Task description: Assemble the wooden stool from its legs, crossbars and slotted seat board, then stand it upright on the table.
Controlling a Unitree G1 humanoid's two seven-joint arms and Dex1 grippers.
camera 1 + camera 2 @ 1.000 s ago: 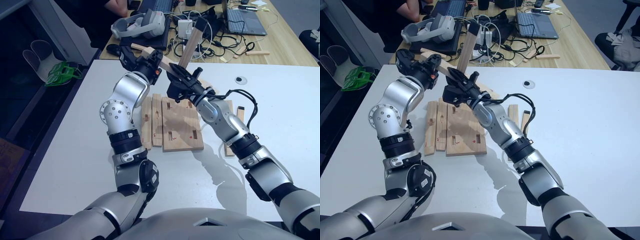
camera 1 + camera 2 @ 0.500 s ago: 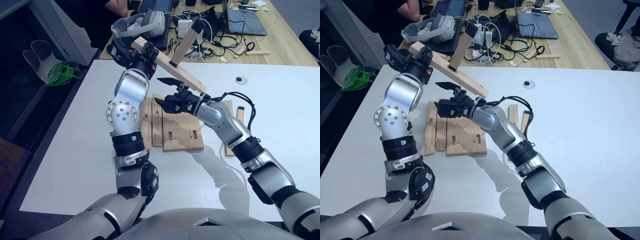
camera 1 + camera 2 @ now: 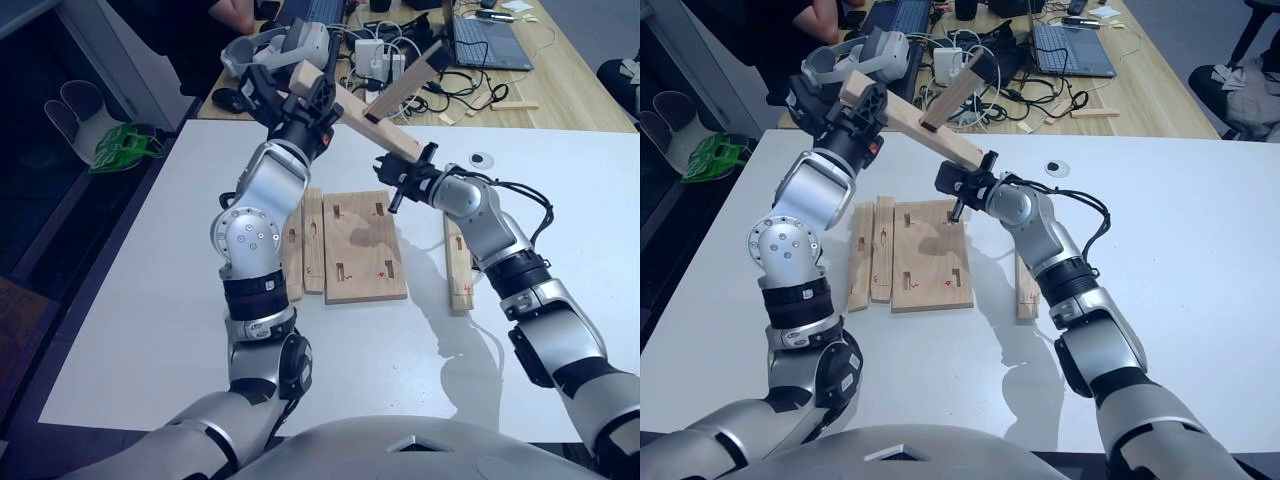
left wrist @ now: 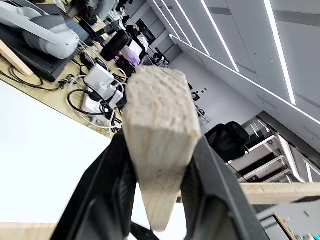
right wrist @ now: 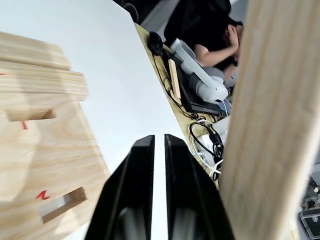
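Our left claw [image 4: 159, 200], high above the far left of the white counter [image 3: 140, 300], is clamped on the end of a wooden leg [image 3: 365, 118]. The leg slopes down from it toward 4 o'clock. A crossbar [image 3: 410, 80] set into it partway along juts up toward 1 o'clock. Our right claw [image 5: 159, 150] has its fingers drawn together with nothing between them, and it hangs just under the leg's low end. At 7 o'clock from that claw the slotted seat board [image 3: 365, 245] lies flat on the counter. Two narrow slats [image 3: 313, 240] lie just beside its 9 o'clock edge, and another wooden piece [image 3: 458, 265] lies apart at its 3 o'clock side.
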